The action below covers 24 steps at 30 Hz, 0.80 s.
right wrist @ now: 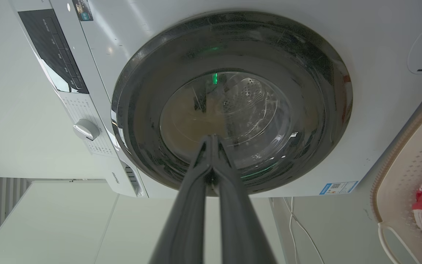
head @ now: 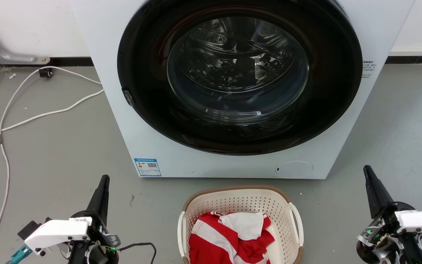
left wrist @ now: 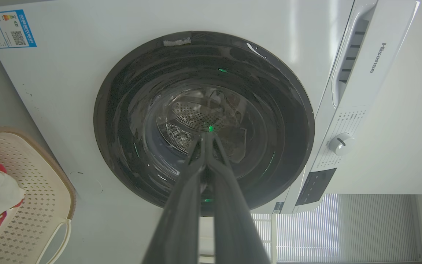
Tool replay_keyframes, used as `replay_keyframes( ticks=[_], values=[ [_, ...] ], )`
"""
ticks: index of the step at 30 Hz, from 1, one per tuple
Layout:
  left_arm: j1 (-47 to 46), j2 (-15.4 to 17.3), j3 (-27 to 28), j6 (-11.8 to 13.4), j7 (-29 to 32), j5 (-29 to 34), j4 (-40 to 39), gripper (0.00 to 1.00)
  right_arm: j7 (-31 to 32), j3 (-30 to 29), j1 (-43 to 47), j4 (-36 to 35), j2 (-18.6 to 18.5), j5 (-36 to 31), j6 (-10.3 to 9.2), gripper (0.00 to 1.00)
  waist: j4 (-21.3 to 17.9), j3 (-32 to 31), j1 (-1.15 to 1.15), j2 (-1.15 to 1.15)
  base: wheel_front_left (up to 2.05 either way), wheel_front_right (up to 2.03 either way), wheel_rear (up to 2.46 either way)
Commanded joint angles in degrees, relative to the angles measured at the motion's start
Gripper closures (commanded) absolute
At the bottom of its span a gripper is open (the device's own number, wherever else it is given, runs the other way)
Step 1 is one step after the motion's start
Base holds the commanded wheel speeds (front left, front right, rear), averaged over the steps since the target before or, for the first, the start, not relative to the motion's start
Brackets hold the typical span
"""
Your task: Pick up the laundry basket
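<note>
The pickup looks not yet begun: the laundry basket (head: 237, 204) sits on the floor just in front of the washing machine (head: 101, 44), holding red-and-white clothes (head: 218, 242), between the two arms and touched by neither; the left gripper (head: 103, 182) and right gripper (head: 367, 173) each have their fingers pressed together on nothing, pointing forward toward the washer; next, I judge, both must spread their fingers and swing inward to the white side handles (head: 298, 223) — one each.

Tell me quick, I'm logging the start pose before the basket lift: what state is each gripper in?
Left gripper: closed, fingers pressed together, holding nothing.
Right gripper: closed, fingers pressed together, holding nothing.
</note>
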Motion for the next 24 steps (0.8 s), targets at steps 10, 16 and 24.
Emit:
replay_keyframes(
  ticks=[10,16,24],
  values=[
    [-0.6,0.0,0.1,-0.2,0.2,0.2,0.0,1.00,0.0,0.0,-0.8,0.0,0.2,-0.1,0.16,1.00,0.0,0.0,0.00,0.00,0.00,0.00,0.00],
    [1.8,-0.3,-0.4,0.1,-0.6,0.0,1.7,0.00,-0.5,0.3,1.8,1.7,0.0,-0.1,-0.02,0.00,0.0,0.0,0.00,0.00,0.00,0.00,0.00],
    [3.0,-0.3,-1.0,0.0,-2.9,0.7,0.1,0.00,-2.8,1.4,2.6,0.6,0.0,-1.9,-0.01,0.00,-0.1,0.1,0.00,0.00,0.00,0.00,0.00]
  ],
)
